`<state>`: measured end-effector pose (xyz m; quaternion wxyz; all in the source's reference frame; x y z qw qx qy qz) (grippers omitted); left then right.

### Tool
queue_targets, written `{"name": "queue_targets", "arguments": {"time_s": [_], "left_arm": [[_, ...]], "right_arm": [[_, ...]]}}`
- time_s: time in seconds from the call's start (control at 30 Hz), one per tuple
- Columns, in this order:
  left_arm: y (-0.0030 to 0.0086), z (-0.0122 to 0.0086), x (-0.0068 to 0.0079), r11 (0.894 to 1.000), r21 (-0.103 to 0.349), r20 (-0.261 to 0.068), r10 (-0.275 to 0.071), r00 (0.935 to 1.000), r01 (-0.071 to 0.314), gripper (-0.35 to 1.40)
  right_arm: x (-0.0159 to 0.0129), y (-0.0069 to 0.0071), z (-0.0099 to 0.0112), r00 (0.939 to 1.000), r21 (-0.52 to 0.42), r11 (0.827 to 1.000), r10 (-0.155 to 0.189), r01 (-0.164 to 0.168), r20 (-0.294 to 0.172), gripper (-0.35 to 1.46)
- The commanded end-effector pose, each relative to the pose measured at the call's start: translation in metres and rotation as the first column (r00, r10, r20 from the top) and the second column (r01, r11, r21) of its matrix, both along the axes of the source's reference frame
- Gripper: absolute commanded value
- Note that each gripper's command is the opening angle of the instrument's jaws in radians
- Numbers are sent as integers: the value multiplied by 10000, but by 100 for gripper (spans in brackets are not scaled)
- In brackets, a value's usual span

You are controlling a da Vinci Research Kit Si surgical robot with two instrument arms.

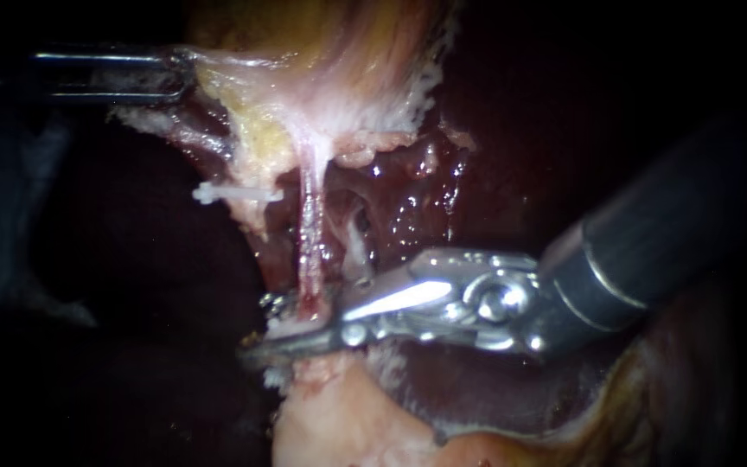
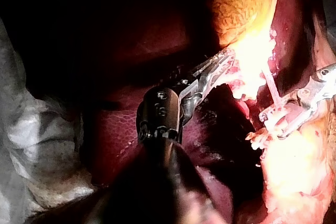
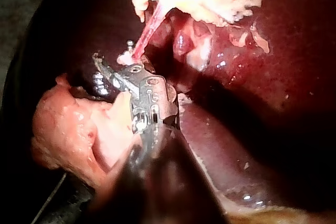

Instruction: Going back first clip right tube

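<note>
A thin pink tube (image 1: 310, 227) runs down from the gallbladder (image 1: 330, 52) to pale tissue below. My right instrument (image 1: 263, 329) comes in from the right. Its jaws stand open astride the tube's lower end, one on each side. It shows the same way in the right wrist view (image 3: 107, 66) and the left wrist view (image 2: 278, 124). A white clip (image 1: 233, 194) sits on tissue left of the tube. A paler tube (image 1: 356, 246) lies just right of it. My left instrument (image 1: 179, 76) (image 2: 223, 61) is shut on the gallbladder's edge, holding it up.
Dark red liver (image 1: 494, 130) (image 3: 273, 103) lies behind and to the right of the tubes. A pale fatty lump (image 1: 347, 424) (image 3: 79, 129) sits under my right instrument. White gauze or drape (image 2: 37, 129) lies beside my left instrument's shaft.
</note>
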<state>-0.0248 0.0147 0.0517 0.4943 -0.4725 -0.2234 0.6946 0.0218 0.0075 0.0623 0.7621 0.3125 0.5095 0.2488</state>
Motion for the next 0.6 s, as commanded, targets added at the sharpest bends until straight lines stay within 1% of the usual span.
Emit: {"name": "queue_targets", "arguments": {"time_s": [0.03,0.13,0.23,0.3,0.43,0.47,0.57,0.6], "left_arm": [[0,0,0,10000,-8,1,1,10000,-1,-35],[0,0,0,10000,-7,1,0,10000,0,-35],[-1,0,0,10000,-7,-1,-2,10000,2,-35],[-1,-1,0,10000,-7,-1,-3,10000,3,-35],[-1,-1,0,10000,-7,-1,-3,10000,3,-35],[-1,-1,0,10000,-7,-1,-3,10000,3,-35],[-1,0,0,10000,-8,-1,-2,10000,2,-35],[-1,0,0,10000,-8,-1,-2,10000,2,-35]], "right_arm": [[-5,3,3,10000,-454,9990,-20,20,-20,49],[-18,9,12,10000,-1144,9934,-1,0,-7,50],[-38,13,18,9999,-1657,9861,-143,129,-75,50],[-55,14,18,9997,-2015,9793,-229,202,-111,50],[-91,17,4,9983,-2654,9631,-532,446,-254,50],[-103,20,-2,9976,-2826,9578,-630,520,-301,50],[-129,29,-18,9966,-3209,9451,-756,607,-341,50],[-136,32,-23,9967,-3290,9424,-745,597,-323,50]]}}
